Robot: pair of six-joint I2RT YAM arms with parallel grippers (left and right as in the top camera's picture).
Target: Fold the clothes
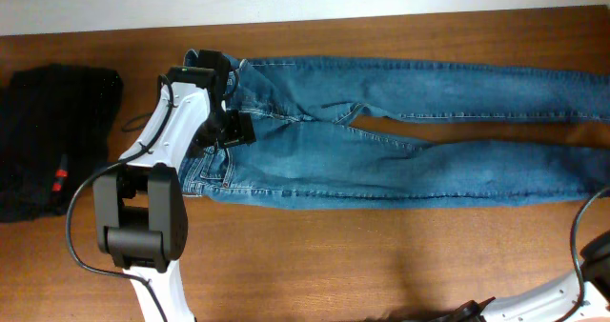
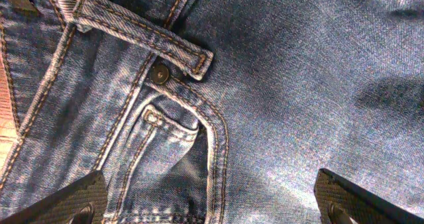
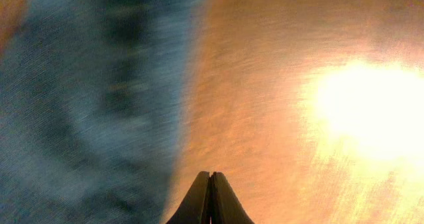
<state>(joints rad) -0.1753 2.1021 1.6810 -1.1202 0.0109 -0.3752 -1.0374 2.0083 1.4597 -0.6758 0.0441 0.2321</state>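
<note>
Jeans lie lengthwise along the table's far edge, legs toward the right edge, waist directly under the left gripper, its jaws wide apart above the front pocket; the right gripper, pressed together, hangs near the right edge.

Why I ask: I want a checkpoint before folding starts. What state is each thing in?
Jeans: unfolded, laid flat, legs stretched out side by side.
Black garment: lying on the table, apart from the jeans, no gripper on it.
Left gripper: open, over the jeans' waist, holding nothing.
Right gripper: shut, empty, over bare wood beside the denim.
</note>
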